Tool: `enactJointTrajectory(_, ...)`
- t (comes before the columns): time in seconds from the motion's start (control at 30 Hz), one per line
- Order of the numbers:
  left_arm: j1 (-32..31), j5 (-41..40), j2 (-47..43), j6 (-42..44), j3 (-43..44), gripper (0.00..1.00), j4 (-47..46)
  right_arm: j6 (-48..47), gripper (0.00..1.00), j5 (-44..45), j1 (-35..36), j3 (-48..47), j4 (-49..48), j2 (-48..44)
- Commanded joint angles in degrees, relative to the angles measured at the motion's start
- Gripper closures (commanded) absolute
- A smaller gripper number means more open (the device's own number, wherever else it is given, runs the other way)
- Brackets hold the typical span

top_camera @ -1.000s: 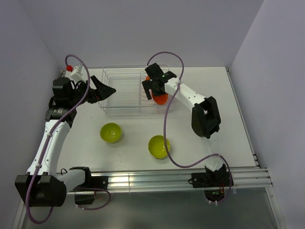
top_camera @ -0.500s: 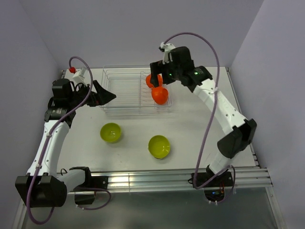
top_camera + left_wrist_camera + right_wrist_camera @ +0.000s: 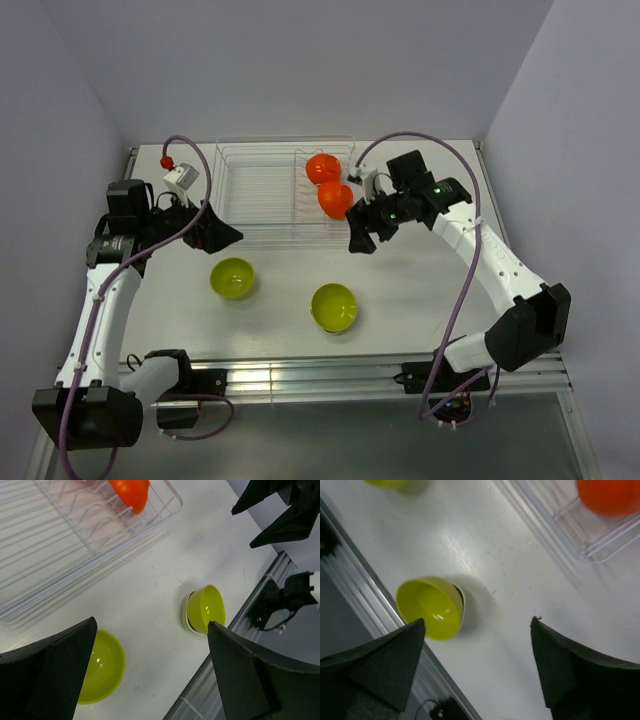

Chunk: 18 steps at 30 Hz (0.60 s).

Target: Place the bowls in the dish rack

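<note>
Right arm (image 3: 490, 255) back off dish rack (image 3: 255, 185), jaws apart, orange bowls (image 3: 335, 198) inside

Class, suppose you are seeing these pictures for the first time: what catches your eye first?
Two orange bowls stand out at the right end of the wire rack at the back. Two lime-green bowls sit on the white table in front of it, and the left tool and right tool hang open and empty.
</note>
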State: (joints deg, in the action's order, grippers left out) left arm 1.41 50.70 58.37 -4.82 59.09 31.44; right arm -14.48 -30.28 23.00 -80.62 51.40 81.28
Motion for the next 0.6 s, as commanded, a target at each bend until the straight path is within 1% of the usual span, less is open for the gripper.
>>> enactJointTrajectory(0.0,0.2,6.0,1.7,10.3,-0.6,0.02,6.0,-9.1,0.15,-1.2,0.1,5.4,2.7,-3.6)
enactJointTrajectory(0.07,0.2,5.8,2.5,11.8,-0.6,0.03,6.9,-10.6,0.20,-0.9,0.4,7.9,2.0,-3.0)
enactJointTrajectory(0.17,0.2,6.9,2.9,13.2,-1.2,0.04,7.7,-12.3,0.26,-1.9,1.5,8.8,1.3,-0.5)
enactJointTrajectory(0.2,0.2,7.0,2.1,13.1,-1.4,0.04,7.1,-12.2,0.29,-2.0,2.0,8.8,0.9,0.8)
enactJointTrajectory(0.3,0.3,6.3,-1.0,11.3,-2.9,0.04,4.3,-11.5,0.33,-3.4,4.7,10.0,-1.3,2.5)
enactJointTrajectory(0.37,0.2,5.1,-2.6,9.0,-4.1,0.04,2.9,-11.1,0.37,-1.8,6.4,11.7,-3.0,3.1)
enactJointTrajectory(0.4,0.3,3.7,-3.4,8.3,-4.2,0.04,2.6,-10.5,0.38,-0.8,8.7,12.2,-3.8,3.8)
enactJointTrajectory(0.57,0.2,4.7,-3.8,11.0,-2.9,0.05,6.7,-9.6,0.41,3.0,13.6,15.4,-8.3,4.4)
